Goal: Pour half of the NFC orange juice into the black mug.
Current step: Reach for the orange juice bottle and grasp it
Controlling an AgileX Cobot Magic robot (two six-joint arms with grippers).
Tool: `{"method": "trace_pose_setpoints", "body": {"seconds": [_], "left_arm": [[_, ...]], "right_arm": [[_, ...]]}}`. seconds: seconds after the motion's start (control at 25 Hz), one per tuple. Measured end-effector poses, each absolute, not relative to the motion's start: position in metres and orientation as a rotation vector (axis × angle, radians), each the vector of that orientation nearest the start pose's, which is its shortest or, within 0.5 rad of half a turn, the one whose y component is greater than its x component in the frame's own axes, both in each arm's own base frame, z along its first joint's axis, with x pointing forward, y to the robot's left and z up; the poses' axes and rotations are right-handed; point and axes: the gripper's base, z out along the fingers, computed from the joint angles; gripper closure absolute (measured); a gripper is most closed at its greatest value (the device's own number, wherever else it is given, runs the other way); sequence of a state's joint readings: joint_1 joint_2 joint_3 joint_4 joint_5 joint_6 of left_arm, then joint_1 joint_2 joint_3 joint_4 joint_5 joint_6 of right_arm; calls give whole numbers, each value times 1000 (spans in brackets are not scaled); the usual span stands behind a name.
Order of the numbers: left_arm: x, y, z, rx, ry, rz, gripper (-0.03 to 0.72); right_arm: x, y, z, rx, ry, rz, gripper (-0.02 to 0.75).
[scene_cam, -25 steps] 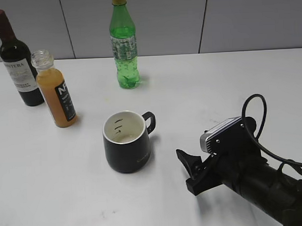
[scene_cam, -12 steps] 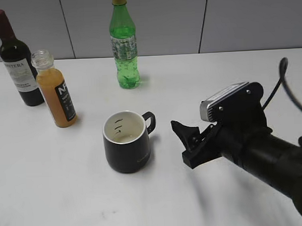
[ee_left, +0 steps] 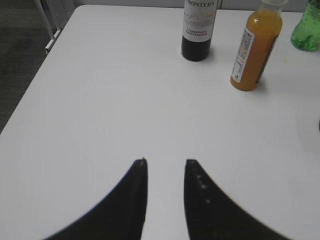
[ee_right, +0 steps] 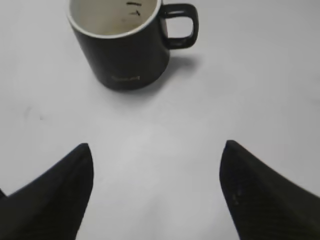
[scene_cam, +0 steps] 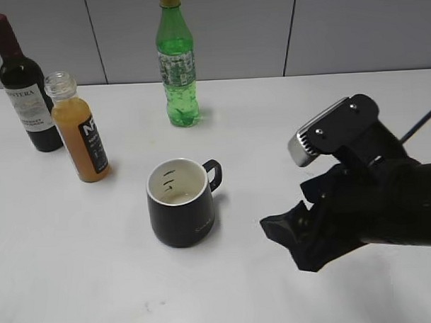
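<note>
At left on the counter [scene_cam: 270, 110], just beside the Frontera wine bottle [scene_cam: 20, 83]: NFC orange juice [scene_cam: 78, 131], uncapped, nearly full. Probably light, thin-walled, slippery; best gripped mid-body over the black label. Black mug [scene_cam: 181, 203] at centre, faint script unreadable. Right pincer [ee_right: 156, 190] spread wide, empty; left pincer [ee_left: 165, 167] slightly parted, empty.
</note>
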State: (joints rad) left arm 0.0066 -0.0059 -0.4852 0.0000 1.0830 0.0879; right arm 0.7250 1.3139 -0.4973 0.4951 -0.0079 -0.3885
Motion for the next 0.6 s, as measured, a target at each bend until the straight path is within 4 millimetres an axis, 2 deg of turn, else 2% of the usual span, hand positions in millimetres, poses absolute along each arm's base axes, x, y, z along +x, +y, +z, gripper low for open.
{"method": "trace_pose_setpoints", "body": {"seconds": [0.16, 0.36, 0.6], "left_arm": [[-5, 0, 271, 84, 2074, 58, 487], [-5, 0, 271, 84, 2074, 58, 487], [-5, 0, 271, 84, 2074, 58, 487]], "right_arm": [[168, 130, 213, -662, 2293, 437, 141], [152, 87, 239, -566, 2365, 337, 141], [112, 42, 264, -358, 2388, 274, 143]]}}
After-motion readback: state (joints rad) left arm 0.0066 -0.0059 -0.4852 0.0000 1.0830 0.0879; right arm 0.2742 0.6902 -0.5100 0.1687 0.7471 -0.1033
